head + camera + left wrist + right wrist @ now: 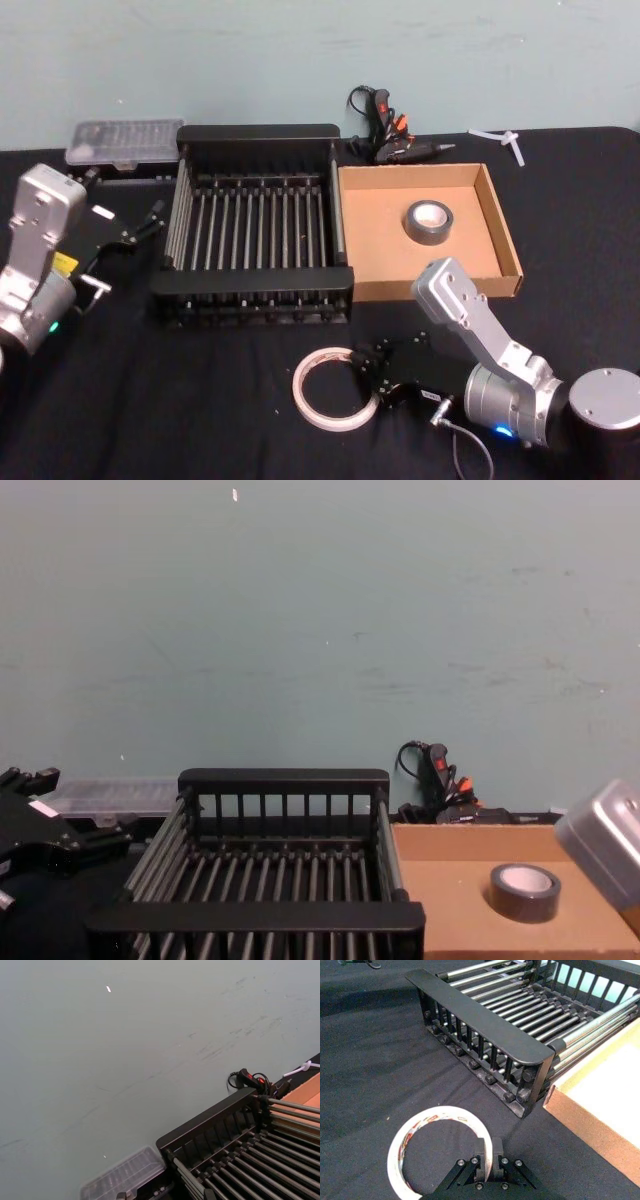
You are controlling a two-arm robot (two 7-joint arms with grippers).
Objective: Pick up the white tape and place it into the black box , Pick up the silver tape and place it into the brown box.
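1. The right tool (488, 1152) pinched the near wall of the white tape (436, 1149), which lay flat on the desk (200, 400) before the black box (255, 305).
2. A good lift would clear that box's front rim.
3. The silver tape (430, 221) already sat in the brown box (500, 225); the left tool (140, 232) idled beside the black box, its grip open and empty.

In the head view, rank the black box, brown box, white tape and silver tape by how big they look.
1. black box.
2. brown box.
3. white tape.
4. silver tape, farther from the camera, yet clearly smallest.
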